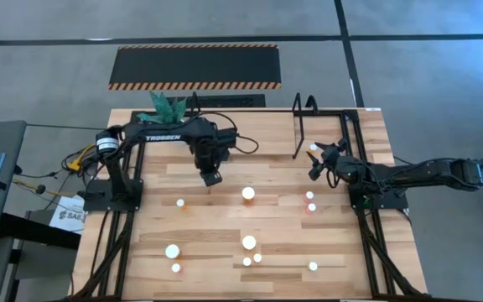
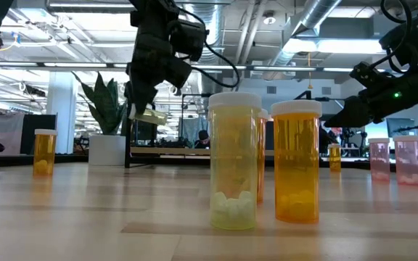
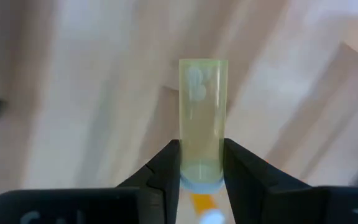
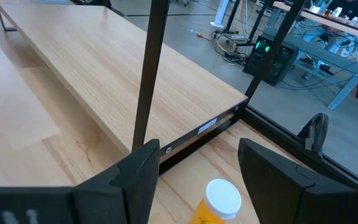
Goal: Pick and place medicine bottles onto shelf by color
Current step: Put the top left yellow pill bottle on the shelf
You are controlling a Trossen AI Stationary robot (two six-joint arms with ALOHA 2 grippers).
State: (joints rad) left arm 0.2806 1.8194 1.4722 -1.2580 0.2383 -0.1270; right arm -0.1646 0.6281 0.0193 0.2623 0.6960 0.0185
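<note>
Above the counter [image 1: 225, 239] at upper centre, the left hand [image 1: 210, 177] is clamped on a yellow bottle [image 3: 202, 115], shelf [image 1: 250, 134] just above; rightward, the right hand [image 1: 315, 170] gapes empty over an orange bottle [image 4: 218, 202].

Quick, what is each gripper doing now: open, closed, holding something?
Left gripper: shut on a yellow medicine bottle, lifted above the table.
Right gripper: open, empty, above an orange medicine bottle beside the shelf.

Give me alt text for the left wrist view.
The left gripper is shut on a yellow medicine bottle, clamped near its capped end, with white pills showing at the far end. Behind it is blurred light wooden table.
</note>
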